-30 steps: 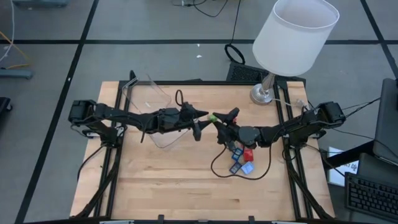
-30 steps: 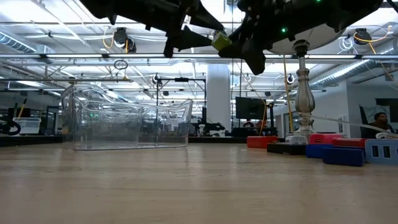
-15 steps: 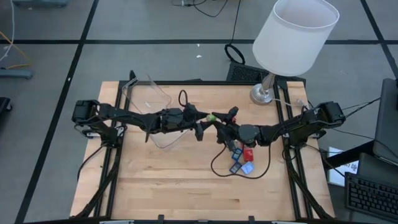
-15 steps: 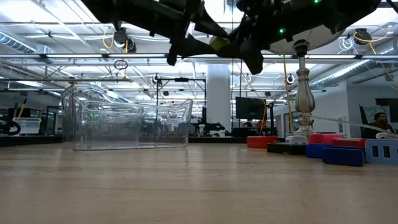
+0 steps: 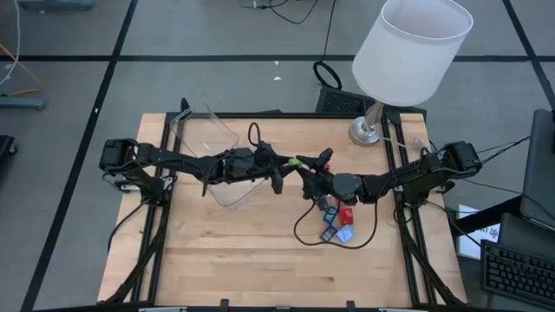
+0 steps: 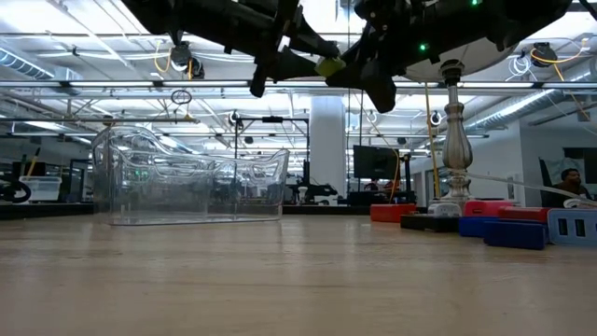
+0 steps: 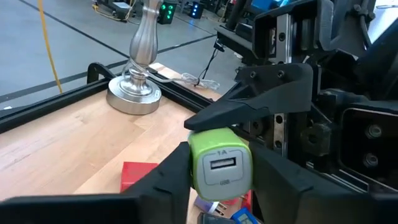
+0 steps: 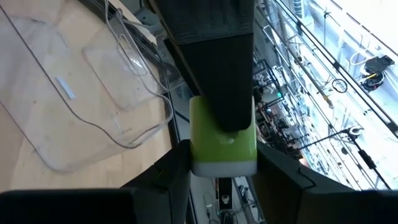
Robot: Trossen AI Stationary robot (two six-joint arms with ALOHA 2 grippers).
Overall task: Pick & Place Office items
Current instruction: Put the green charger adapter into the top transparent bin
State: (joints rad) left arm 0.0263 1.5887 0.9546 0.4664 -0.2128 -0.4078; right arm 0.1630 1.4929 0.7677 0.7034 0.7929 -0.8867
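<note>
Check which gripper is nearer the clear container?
Left. The left gripper is just past the clear container's right edge, at the green charger; the right gripper is beyond, on the charger's far side.

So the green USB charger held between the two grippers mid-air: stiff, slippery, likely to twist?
The green charger looks like a rigid moulded block, so it probably won't flex. Its smooth rounded sides could slip, though the left gripper and right gripper both pinch it. It appears small and probably light.
</note>
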